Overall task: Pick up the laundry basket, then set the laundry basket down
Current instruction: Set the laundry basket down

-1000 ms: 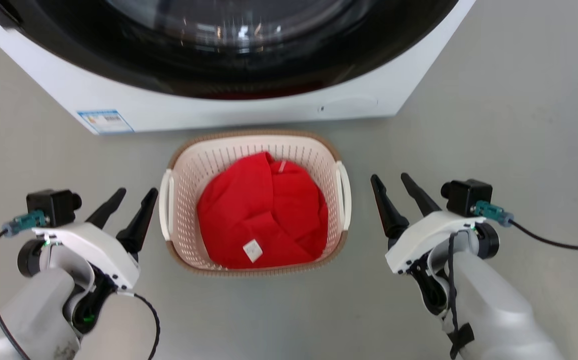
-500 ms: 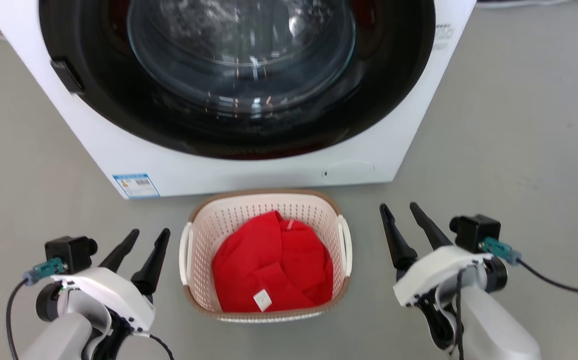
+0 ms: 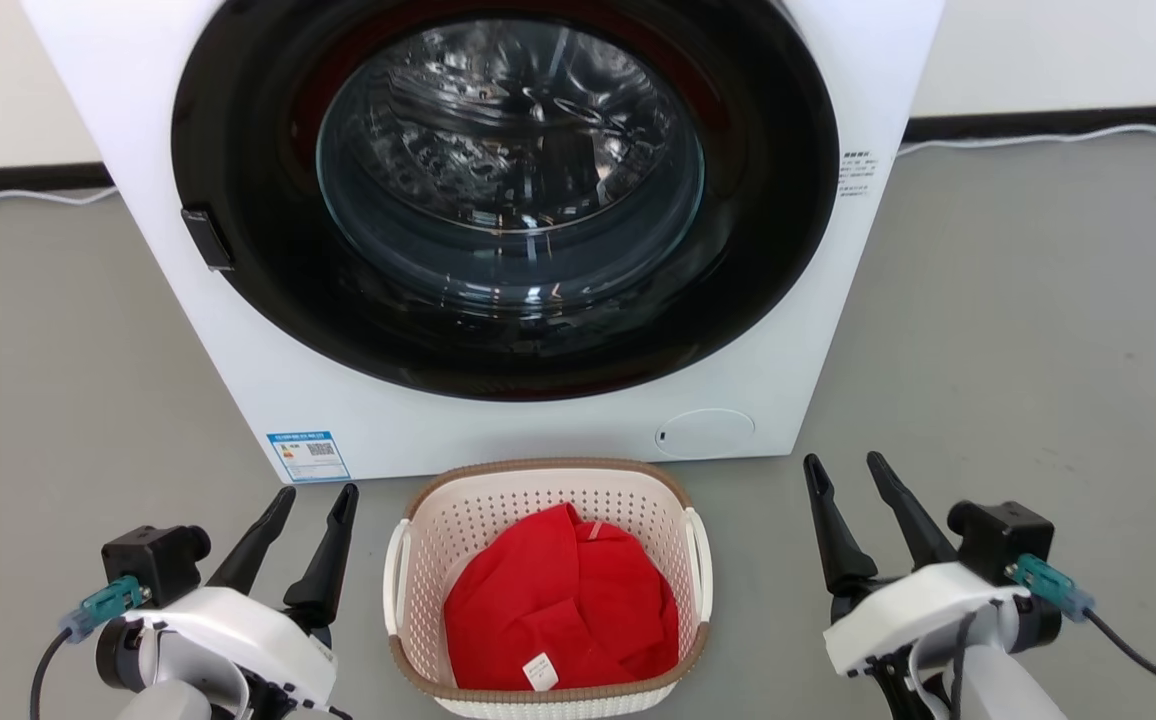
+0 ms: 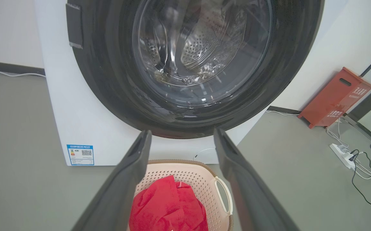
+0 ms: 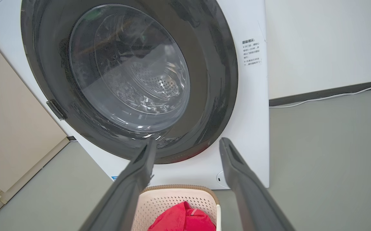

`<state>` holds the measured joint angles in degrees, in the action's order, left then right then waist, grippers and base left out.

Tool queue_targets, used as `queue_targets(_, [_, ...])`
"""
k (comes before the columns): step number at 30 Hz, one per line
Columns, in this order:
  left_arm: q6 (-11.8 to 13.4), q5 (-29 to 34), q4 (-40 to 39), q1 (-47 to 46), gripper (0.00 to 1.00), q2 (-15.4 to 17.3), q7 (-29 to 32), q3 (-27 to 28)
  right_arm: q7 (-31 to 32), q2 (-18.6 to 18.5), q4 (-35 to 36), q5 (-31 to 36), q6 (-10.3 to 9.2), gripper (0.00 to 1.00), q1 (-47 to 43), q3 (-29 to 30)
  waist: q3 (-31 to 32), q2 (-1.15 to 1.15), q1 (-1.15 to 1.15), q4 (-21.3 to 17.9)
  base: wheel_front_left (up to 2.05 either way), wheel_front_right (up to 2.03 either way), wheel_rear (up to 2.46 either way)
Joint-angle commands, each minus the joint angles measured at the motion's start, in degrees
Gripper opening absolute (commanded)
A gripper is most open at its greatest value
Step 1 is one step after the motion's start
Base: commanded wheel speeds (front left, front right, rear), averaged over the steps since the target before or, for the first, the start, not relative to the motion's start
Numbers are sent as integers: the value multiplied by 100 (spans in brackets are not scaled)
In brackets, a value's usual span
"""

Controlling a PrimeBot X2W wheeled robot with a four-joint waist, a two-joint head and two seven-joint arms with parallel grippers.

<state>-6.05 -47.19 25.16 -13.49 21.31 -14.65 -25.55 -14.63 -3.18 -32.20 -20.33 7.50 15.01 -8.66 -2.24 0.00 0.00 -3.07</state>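
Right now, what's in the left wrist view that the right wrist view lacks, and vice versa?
Left wrist view: a red box against the wall, a power strip with cables on the floor, and the left gripper, open.
Right wrist view: a printed text sticker on the washer front, a beige panel beside it, and the right gripper, open.
Shared: the washer with its round glass door, the laundry basket on the floor before it, and the red cloth inside.
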Motion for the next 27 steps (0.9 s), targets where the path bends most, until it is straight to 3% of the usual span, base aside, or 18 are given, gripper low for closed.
queue_targets(1, [54,149,-228,-64,100,124,-35,329,-37,30,285,113,-1,100,-38,-71,56,0,0,11,0,0,0])
queue_targets(16, [52,1115,-1362,868,100,-287,-35,1434,-37,30,2173,669,-1,100,-1133,529,201,0,0,128,0,0,0])
queue_targets(27, [-31,1803,-1778,1326,100,-751,-35,2004,-37,30,2821,807,-1,100,-1657,827,274,0,0,144,0,0,0])
